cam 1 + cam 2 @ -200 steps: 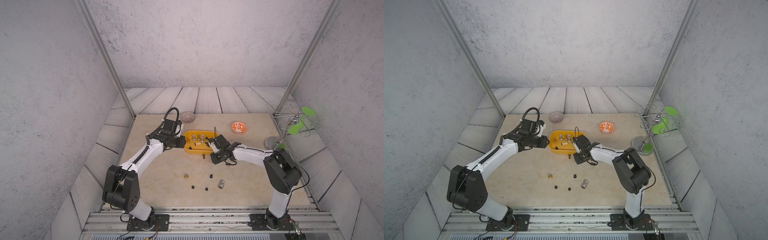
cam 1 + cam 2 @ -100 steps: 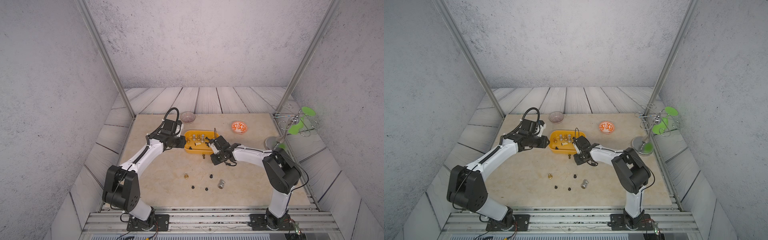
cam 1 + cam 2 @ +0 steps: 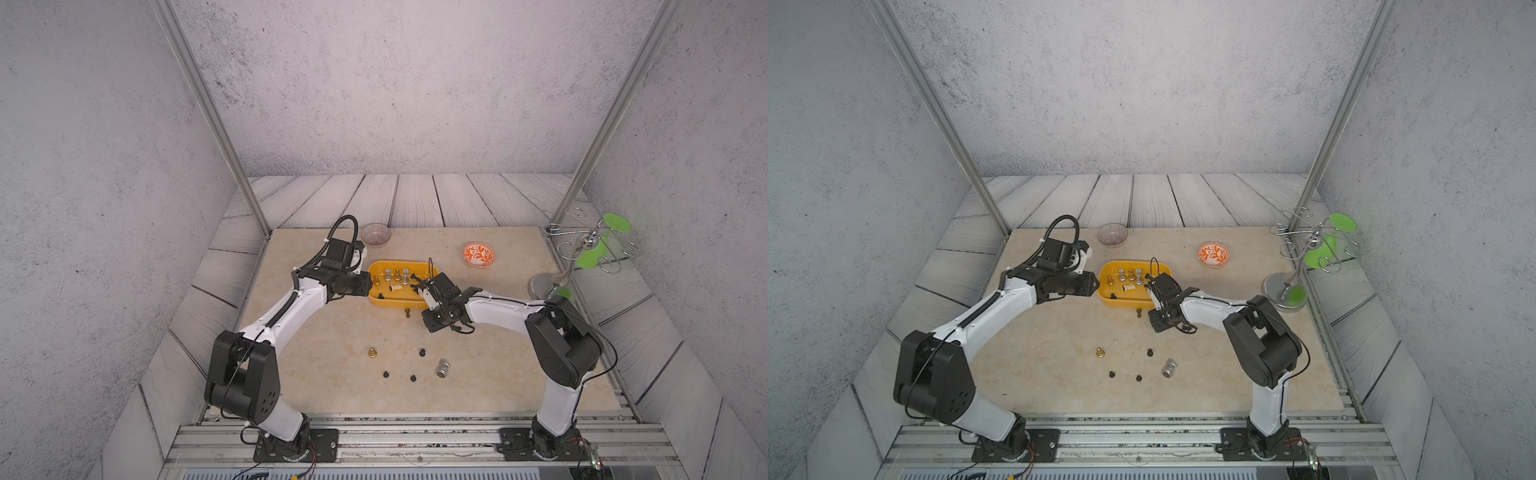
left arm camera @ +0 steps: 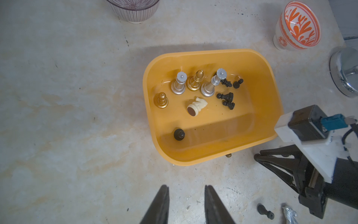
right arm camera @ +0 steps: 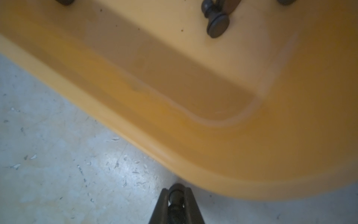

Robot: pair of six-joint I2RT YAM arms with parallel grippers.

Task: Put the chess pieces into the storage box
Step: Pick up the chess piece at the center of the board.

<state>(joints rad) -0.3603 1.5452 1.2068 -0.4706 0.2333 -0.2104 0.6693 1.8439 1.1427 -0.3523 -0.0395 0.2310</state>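
Observation:
The yellow-orange storage box (image 3: 397, 304) (image 3: 1126, 305) (image 4: 213, 52) (image 5: 193, 147) sits mid-table and holds silver, gold and several black chess pieces plus a cream knight (image 4: 197, 105). My right gripper (image 5: 176, 191) (image 3: 428, 320) is low on the table against the box's front right corner, shut on a small black piece (image 5: 175, 196). My left gripper (image 4: 186, 189) (image 3: 365, 285) is open and empty over bare table by the box's left end. A gold piece (image 3: 372, 353), three black pieces (image 3: 422, 353) and a silver piece (image 3: 443, 368) lie near the front. A tiny gold piece (image 3: 407, 312) rests against the box's front wall.
A ribbed glass bowl (image 3: 376, 235) stands behind the box on the left and an orange-and-white bowl (image 3: 478, 254) on the right. A chrome wire stand with green discs (image 3: 590, 249) occupies the table's far right edge.
The right gripper's jaws have closed onto the small black piece beside the box. Both arms have stayed almost in place.

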